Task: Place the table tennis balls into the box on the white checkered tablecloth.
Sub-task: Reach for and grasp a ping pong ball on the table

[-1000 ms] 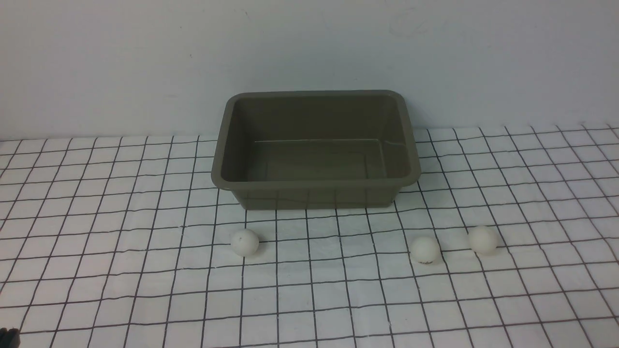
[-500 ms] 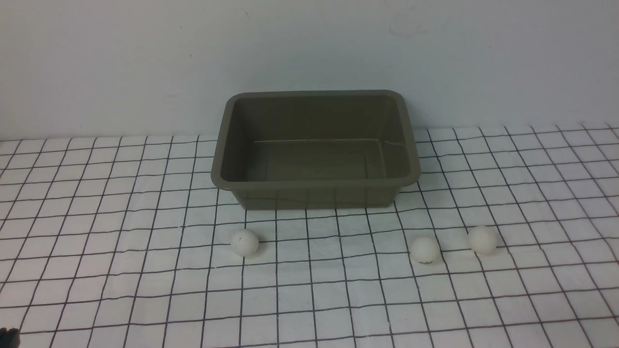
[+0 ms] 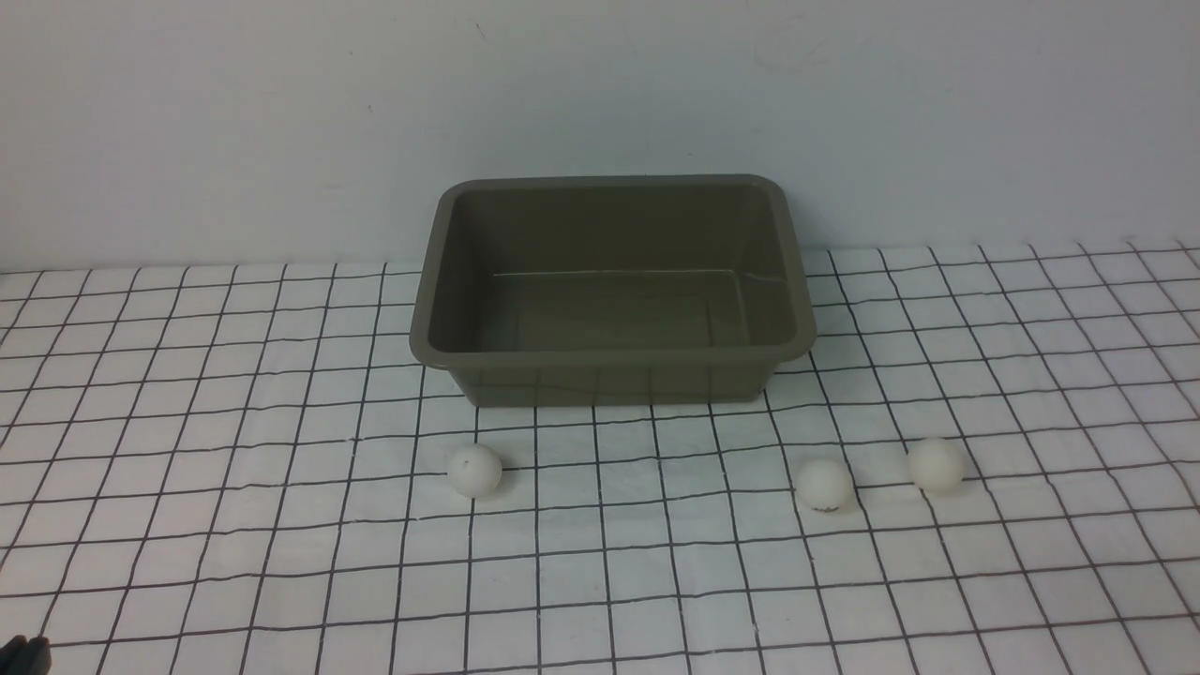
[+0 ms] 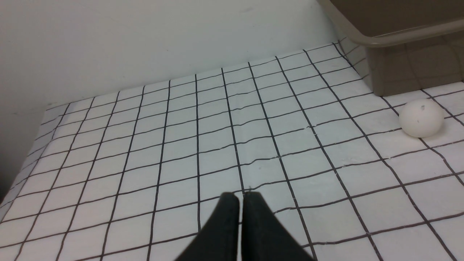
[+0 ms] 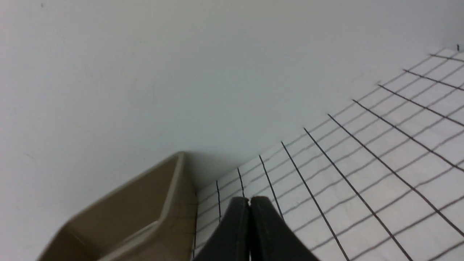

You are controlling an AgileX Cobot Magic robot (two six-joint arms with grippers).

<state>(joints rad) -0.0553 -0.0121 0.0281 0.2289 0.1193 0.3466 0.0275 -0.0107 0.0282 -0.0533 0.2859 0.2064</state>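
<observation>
The left gripper (image 4: 241,197) has its two black fingers pressed flat together, clamped on nothing, hanging low over the white checkered tablecloth (image 4: 174,145), whose thin black grid is slightly wrinkled. In the front view only a dark sliver of this gripper shows, at the near left corner of the cloth. Ahead of it and off to its right lies the nearest ball (image 4: 420,117), a small matte white sphere with a couple of tiny dark specks, resting on the cloth; only open grid squares lie between the fingertips and this ball. Just beyond the ball, farther ahead and to the gripper's right, stands the box (image 4: 398,36), an olive-brown plastic tub with a flared rim and sloping sides, upright, its inside bare; ball and box are near each other but not touching. The right gripper (image 5: 249,200) is likewise closed tight, fingers meeting with no gap and nothing between them. Ahead of it and toward its left a rounded corner of the box shows, with cloth running alongside. This gripper is out of the front view, so how far it sits from the other balls cannot be told. There, a second ball (image 3: 824,484), bearing a small dark mark low down, and a third ball (image 3: 936,464) lie close together but apart, in front of the box's right corner. A plain pale wall (image 3: 600,94) rises behind the box.
</observation>
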